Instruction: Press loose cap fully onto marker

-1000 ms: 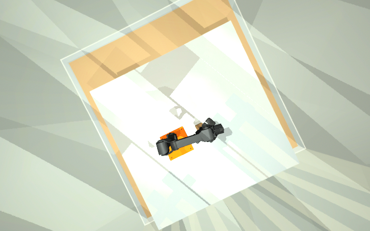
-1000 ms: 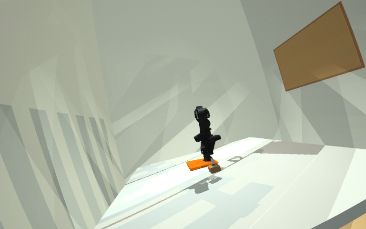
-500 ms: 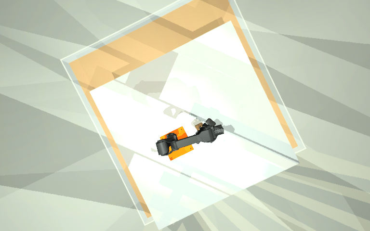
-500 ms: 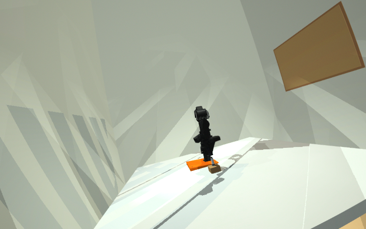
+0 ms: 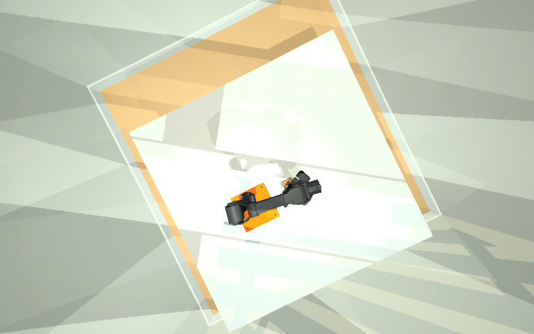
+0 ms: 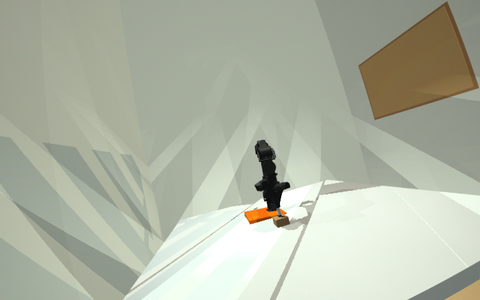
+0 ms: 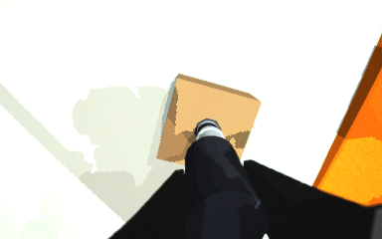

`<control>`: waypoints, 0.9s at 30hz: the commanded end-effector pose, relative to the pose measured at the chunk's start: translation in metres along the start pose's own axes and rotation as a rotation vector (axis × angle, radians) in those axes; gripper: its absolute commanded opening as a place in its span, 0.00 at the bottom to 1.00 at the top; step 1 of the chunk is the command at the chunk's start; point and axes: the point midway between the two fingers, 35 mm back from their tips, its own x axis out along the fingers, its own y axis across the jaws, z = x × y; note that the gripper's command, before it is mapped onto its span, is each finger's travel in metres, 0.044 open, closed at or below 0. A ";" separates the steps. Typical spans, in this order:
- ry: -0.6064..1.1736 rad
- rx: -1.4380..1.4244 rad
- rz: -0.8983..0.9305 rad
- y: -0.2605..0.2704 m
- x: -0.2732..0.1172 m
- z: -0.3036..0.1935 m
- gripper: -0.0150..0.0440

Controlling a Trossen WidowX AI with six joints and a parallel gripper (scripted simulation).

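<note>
The tan holder block stands on the white table. The grey marker stands upright in it; the wrist view shows only a short light length and its dark collar. My gripper is shut on the dark cap, whose far end overlaps the marker's upper part in the wrist view. The cap appears in line with the marker. I cannot tell whether it is above the tip or around it, or how far down it sits. In the top view the arm hides the fingers and the cap.
The orange base plate of my arm is close beside the holder block. The upper arm reaches from the base past the block in the top view. Shadows cross the table.
</note>
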 end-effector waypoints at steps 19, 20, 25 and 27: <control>0.006 0.001 -0.007 -0.002 0.031 -0.002 0.25; 0.006 0.001 -0.007 -0.002 0.031 -0.002 0.25; 0.006 0.001 -0.007 -0.002 0.031 -0.002 0.25; 0.006 0.001 -0.007 -0.002 0.031 -0.002 0.25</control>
